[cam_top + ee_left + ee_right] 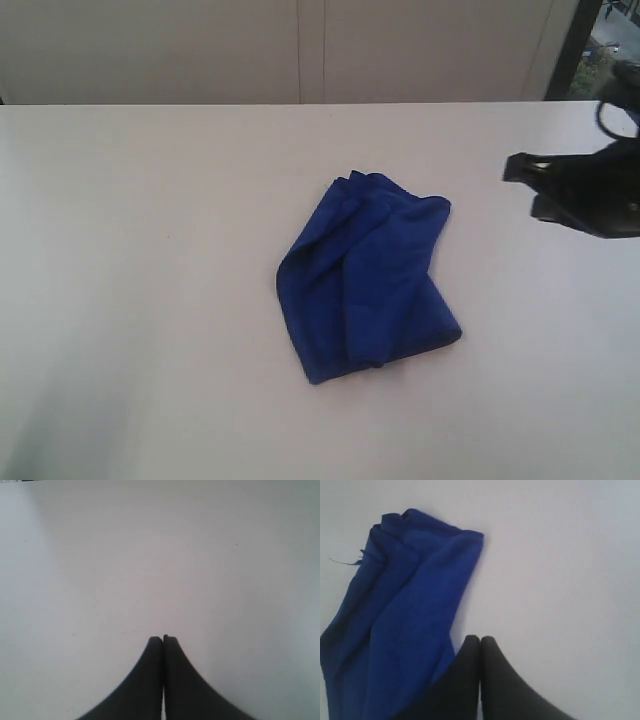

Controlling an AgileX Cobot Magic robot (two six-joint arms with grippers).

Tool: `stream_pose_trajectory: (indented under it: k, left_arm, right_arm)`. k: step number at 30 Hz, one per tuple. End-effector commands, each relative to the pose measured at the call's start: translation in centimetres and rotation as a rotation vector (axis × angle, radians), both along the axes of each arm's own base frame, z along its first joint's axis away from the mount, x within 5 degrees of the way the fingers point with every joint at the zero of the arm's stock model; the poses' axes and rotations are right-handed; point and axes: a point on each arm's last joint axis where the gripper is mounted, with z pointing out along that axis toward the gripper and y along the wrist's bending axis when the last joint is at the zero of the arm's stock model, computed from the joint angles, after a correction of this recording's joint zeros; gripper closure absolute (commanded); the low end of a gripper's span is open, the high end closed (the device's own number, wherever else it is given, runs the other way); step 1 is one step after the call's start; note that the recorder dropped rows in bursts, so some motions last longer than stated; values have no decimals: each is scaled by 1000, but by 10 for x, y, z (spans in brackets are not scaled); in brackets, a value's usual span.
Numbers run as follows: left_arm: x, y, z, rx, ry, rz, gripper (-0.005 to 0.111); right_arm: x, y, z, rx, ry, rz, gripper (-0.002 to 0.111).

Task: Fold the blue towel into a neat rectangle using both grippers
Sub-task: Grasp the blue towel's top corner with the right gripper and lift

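In the exterior view the blue towel (pixel 365 275) lies near the middle of the white table (pixel 150 300), bunched into a rough, uneven fold with several layers fanned out at its far end and one thick flap lying lengthwise over the rest. The right gripper (pixel 513 168) hangs at the right edge of that view, well apart from the towel, its black body reaching in from the side with the narrow tip pointing across toward the middle of the table; a loop of cable (pixel 615 118) curls above it, and from here it is hard to see how the fingers stand. A pale panelled wall (pixel 300 50) runs behind the table. In the left wrist view the left gripper (pixel 162 639) points out over bare table (pixel 150 555), its two black fingers pressed together with only a hairline seam between them and nothing held. In the right wrist view the right gripper (pixel 480 639) also has its fingers closed against each other and empty, angled down over the table (pixel 560 555) with the towel (pixel 405 610) just beside the tips; one finger overlaps the cloth's edge in the picture, though whether it touches cannot be told, and a thin loose thread (pixel 345 561) trails from the towel's far corner
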Motion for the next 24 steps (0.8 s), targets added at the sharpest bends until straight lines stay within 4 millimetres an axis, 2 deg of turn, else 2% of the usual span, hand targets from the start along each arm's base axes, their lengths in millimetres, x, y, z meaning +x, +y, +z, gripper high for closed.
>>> stream_pose_trajectory:
  k: [1,8,14,18,24]
  left_arm:
    - [0,0,-1,-6,-4,2,107]
    - [0,0,-1,-6,-4,2,107]
    - [0,0,-1,-6,-4,2,107]
    - [0,0,-1,-6,-4,2,107]
    - [0,0,-1,-6,-4,2,107]
  right_arm:
    - [37,30,-13,15,26,72,108]
    - [94,66,-49,39,93,104,108]
    - [131,82,-75,114,153,71,89]
    - [145,88,-87,153,183,58,80]
    - [154,93,-99,153,198,61,79]
